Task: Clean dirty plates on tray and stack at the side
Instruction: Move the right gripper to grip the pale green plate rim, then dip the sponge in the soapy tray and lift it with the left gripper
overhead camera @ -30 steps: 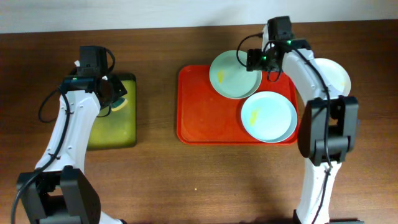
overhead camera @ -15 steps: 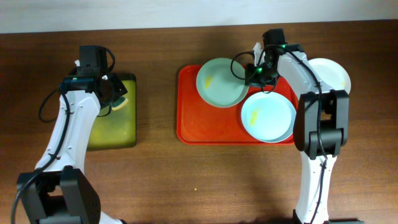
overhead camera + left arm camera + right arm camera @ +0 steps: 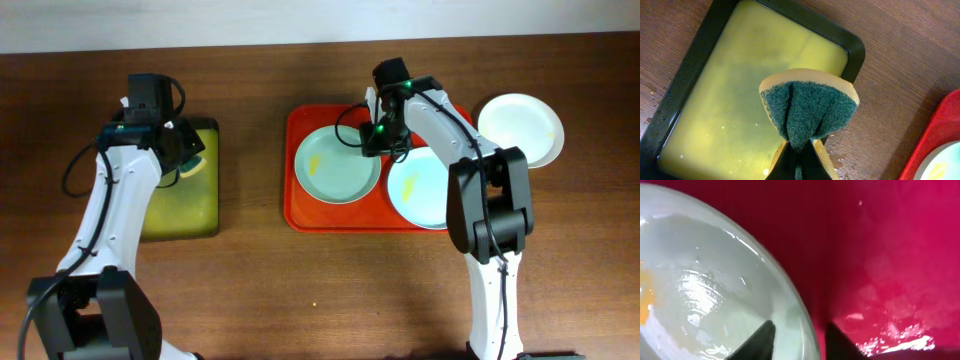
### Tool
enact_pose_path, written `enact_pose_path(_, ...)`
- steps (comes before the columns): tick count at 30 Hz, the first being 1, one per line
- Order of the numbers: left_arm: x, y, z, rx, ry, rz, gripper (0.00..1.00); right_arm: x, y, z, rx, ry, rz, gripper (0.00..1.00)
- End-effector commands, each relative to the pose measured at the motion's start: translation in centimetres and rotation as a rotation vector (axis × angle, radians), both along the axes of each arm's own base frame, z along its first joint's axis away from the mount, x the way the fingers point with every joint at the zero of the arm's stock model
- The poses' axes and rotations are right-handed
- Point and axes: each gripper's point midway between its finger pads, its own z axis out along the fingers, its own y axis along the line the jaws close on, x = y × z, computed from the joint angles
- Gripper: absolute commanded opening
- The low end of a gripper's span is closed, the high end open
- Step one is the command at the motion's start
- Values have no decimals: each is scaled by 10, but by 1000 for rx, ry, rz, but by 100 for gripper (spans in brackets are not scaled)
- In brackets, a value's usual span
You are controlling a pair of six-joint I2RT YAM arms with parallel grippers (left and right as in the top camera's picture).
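Right claw is sitting in the upper middle of the overhead frame, at the right-hand edge of the mint green plate. Its wrist view is showing the two dark fingers rising from the bottom edge and standing apart. The plate's pale rim is running down between them, one finger over the glossy inside of the plate and the other over the wet red surface. Whether they are pressing on the rim I cannot tell.

That plate is lying flat in the left half of the red tray, carrying a small yellow smear left of its centre. The pale blue plate is resting in the tray's lower right part, just beside the mint one and partly under the right arm, also with a yellow smear. The white plate is lying off the tray on the wooden table, in the upper right of the frame, well apart from the claw.

At the left of the overhead frame, the left claw is pinching a sponge folded double, green scouring face outward and yellow foam along its top edge. It is hanging over the right end of a black-rimmed tray holding yellow liquid, well apart from all three plates.
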Motion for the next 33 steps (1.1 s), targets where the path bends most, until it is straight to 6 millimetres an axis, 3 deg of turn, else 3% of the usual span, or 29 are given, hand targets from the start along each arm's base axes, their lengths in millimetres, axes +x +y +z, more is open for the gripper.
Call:
enact_pose_path(1, -2, -1, -2, -2, -6, -12, 0, -6, -4, -14, -28, 29, 4, 21)
enact_pose_path(4, -1, -1, -2, -2, -10, -12, 0, -11, -3, -15, -20, 52, 5, 12)
enact_pose_path(7, 1, -1, -6, -1, -6, -12, 0, -25, 10, -12, 55, 111, 16, 4)
enact_pose_path(13, 14, 15, -70, 72, 104, 26, 0, -34, 19, -12, 54, 144, 5, 4)
enact_pose_path(16, 22, 30, -91, 75, 107, 60, 0, -39, 18, -13, 48, 165, 4, 4)
enact_pose_path(19, 18, 40, -115, 62, 158, 81, 0, -39, 18, -13, 49, 175, -39, 4)
enact_pose_path(23, 14, 44, -133, 63, 196, 89, 0, -39, 18, -12, 50, 178, -46, 4)
enact_pose_path(24, 14, 44, -134, 63, 196, 88, 0, -39, 18, -13, 49, 179, -47, 4)
enact_pose_path(25, 16, 44, -131, 63, 190, 87, 0, -39, 18, -13, 49, 179, -47, 10)
enact_pose_path(27, 20, 44, -95, 77, 135, 63, 0, -39, 18, -13, 49, 178, -47, 10)
enact_pose_path(31, 21, 39, -41, 81, 27, 55, 0, -38, 18, -12, 51, 174, -47, 10)
enact_pose_path(33, 18, 39, -53, 79, 57, 55, 0, -38, 18, -12, 50, 175, -47, 10)
